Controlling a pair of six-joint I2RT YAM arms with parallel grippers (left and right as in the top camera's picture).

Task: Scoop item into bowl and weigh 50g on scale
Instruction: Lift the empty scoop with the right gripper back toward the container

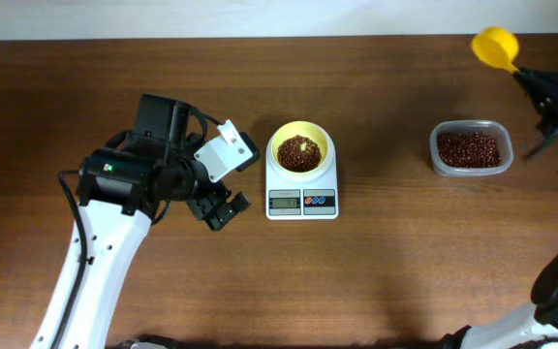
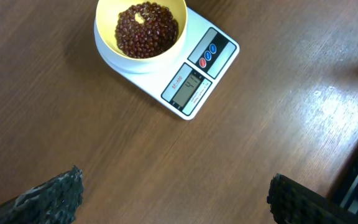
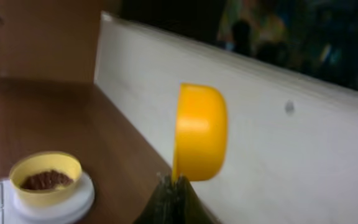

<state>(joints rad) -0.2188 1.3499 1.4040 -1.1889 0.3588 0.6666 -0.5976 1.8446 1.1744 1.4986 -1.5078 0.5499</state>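
Observation:
The pale yellow bowl (image 1: 301, 149) sits on the white scale (image 1: 301, 192) at the table's middle, holding a heap of reddish-brown beans (image 1: 298, 154). More beans fill a clear tub (image 1: 470, 148) to the right. My left gripper (image 1: 219, 208) hovers open just left of the scale with nothing between its fingers (image 2: 55, 196); the left wrist view shows the bowl (image 2: 141, 28) and scale (image 2: 194, 78) ahead. At the far right edge my right gripper (image 1: 529, 78) is shut on the handle of a bright yellow scoop (image 1: 495, 46). In the right wrist view the scoop (image 3: 201, 132) stands upright above the jaws.
A pale wall (image 3: 278, 155) runs along the table's back edge behind the scoop. Bare brown tabletop (image 1: 386, 271) stretches in front of the scale and tub. The left arm (image 1: 95, 262) reaches in from the lower left.

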